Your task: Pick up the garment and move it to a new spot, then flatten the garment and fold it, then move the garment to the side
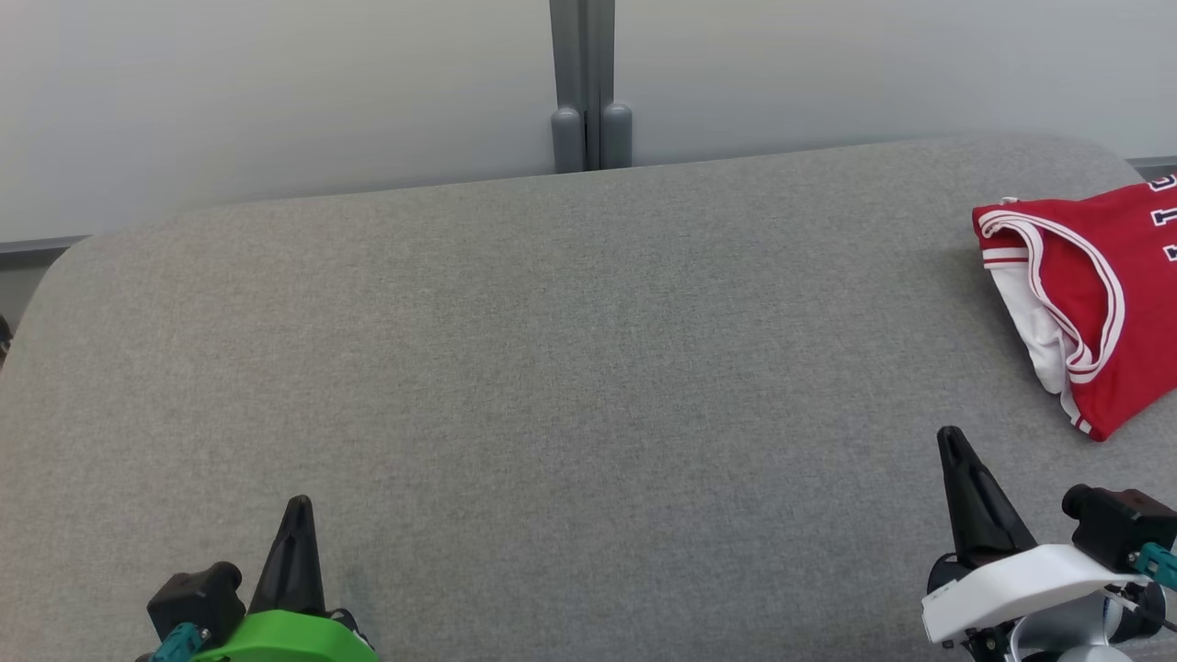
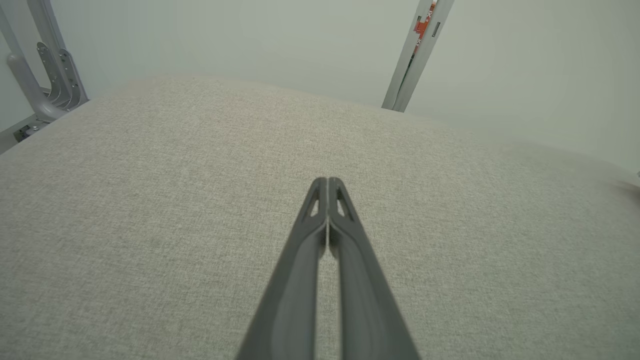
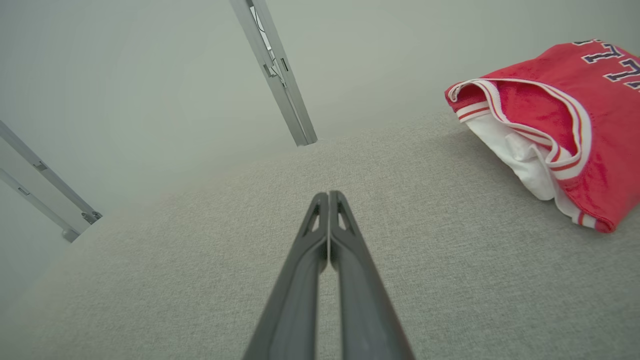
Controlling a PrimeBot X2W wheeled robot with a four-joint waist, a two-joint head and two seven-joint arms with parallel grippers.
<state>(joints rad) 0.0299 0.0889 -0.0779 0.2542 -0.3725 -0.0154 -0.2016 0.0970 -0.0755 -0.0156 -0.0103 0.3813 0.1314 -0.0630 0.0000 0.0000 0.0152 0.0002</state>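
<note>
- The left end effector (image 1: 299,507) is showing at the lower left of the head view, its fingers pressing together over grey cloth.
- The desk (image 1: 552,368) is spreading open room across the middle, its rounded far edge running under a grey post (image 1: 588,83).
- The right end effector (image 1: 951,434) is sitting at the lower right, fingers likewise together.
- The red garment (image 1: 1103,276) is lying bunched at the right edge, running out of frame, apart from those fingers.
</note>
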